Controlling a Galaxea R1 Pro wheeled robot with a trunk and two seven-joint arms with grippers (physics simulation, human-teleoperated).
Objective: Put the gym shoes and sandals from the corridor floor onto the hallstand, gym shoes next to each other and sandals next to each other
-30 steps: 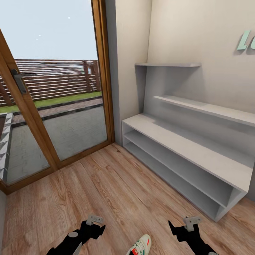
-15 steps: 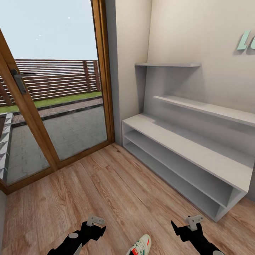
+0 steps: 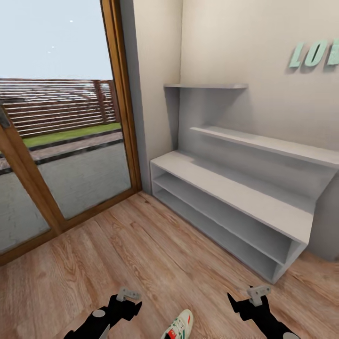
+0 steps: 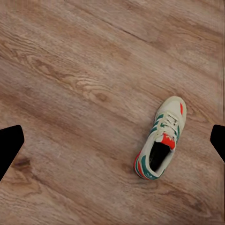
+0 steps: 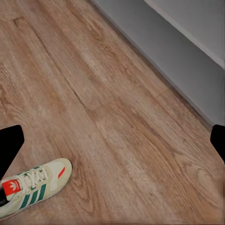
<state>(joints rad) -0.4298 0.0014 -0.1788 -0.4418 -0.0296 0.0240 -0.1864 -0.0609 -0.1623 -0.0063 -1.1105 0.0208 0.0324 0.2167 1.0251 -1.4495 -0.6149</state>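
One cream-white gym shoe (image 3: 178, 326) with green stripes and red accents lies on the wood-plank corridor floor (image 3: 141, 254), at the bottom of the head view between my two arms. My left gripper (image 3: 134, 307) hovers open above the floor to the shoe's left, and the left wrist view shows the gym shoe (image 4: 161, 138) beneath the left gripper (image 4: 112, 145). My right gripper (image 3: 234, 303) is open on the shoe's right, with the gym shoe (image 5: 33, 187) off to one side of the right gripper (image 5: 112, 145). The pale grey hallstand (image 3: 235, 188) stands against the wall ahead, its shelves bare. The sandals are out of view.
A wood-framed glass door (image 3: 61, 141) to a terrace fills the left side. Green letters (image 3: 313, 54) hang on the wall above the hallstand. The hallstand's base (image 5: 187, 56) runs near my right gripper. Open floor lies between me and the rack.
The head camera has turned right, so the door, rack and shoe sit further left in the picture. Both grippers stay open at about the same place.
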